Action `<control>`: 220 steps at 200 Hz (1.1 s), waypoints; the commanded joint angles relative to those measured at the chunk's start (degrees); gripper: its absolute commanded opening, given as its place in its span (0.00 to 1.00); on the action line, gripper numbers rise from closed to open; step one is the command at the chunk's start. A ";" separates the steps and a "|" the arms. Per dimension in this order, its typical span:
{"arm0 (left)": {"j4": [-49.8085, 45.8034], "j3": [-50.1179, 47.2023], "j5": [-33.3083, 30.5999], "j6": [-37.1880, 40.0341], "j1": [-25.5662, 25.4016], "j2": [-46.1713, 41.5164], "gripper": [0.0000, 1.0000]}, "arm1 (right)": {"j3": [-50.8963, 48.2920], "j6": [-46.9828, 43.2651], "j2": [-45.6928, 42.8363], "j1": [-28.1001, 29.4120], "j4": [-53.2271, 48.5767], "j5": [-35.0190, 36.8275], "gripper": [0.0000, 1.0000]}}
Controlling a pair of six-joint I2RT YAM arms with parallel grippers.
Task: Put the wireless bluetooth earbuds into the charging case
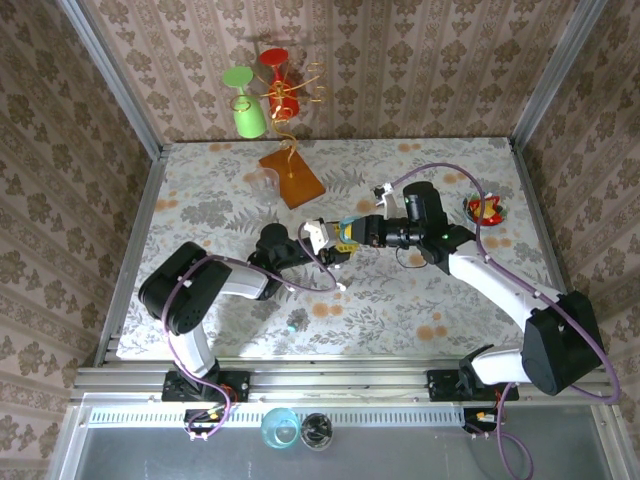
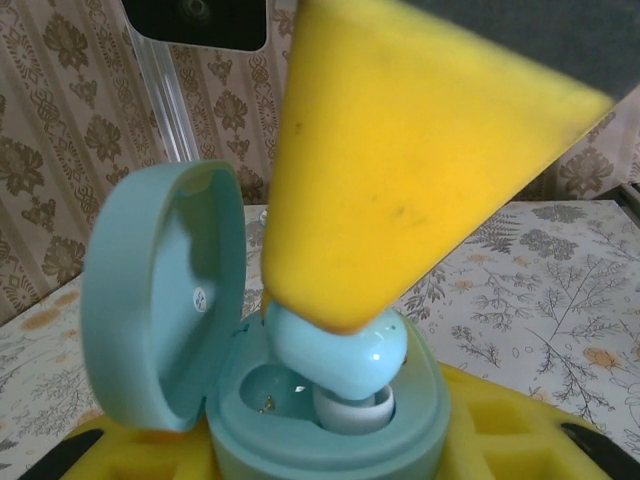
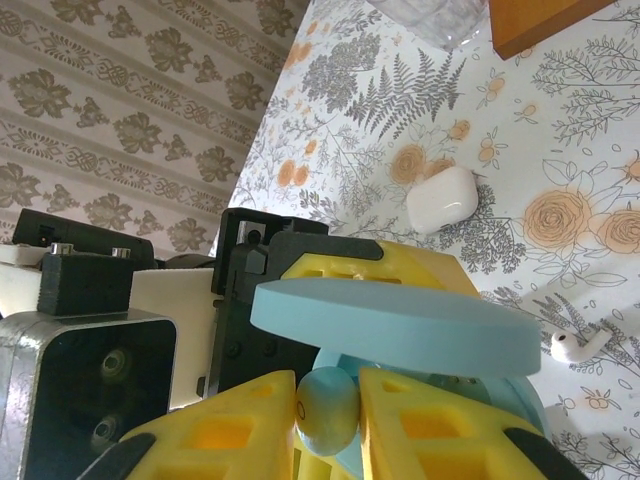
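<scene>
Pressing the earbud (image 2: 340, 352), pinched by the right gripper (image 3: 327, 402), straight down into the open case (image 2: 425, 425), lower centre, clamped by the left gripper (image 2: 320, 465).

Brown damask-patterned walls (image 1: 420, 70) enclose a table (image 1: 220, 190) covered in floral cloth.

Green goblet (image 1: 248, 118), red glass (image 1: 283, 100), orange board (image 1: 292, 176), floral table (image 1: 200, 190)

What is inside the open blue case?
A light-blue earbud with a white tip, pinched by the right hand, rests partly in one well of the case. The other well has bare gold contacts. A yellow finger covers the earbud's top.
</scene>
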 commanded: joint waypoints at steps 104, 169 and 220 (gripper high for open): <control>2.69 -0.50 -2.82 -0.06 3.30 -1.28 0.35 | -0.96 -6.07 -8.10 0.27 -3.90 1.30 0.43; 2.39 -7.72 -8.18 -2.42 13.18 -10.54 0.34 | -3.24 -14.57 -6.89 6.93 -8.03 4.00 0.56; 2.23 -12.24 -7.66 -5.09 22.12 -16.58 0.33 | -0.39 -20.41 5.41 15.13 -9.63 9.89 0.59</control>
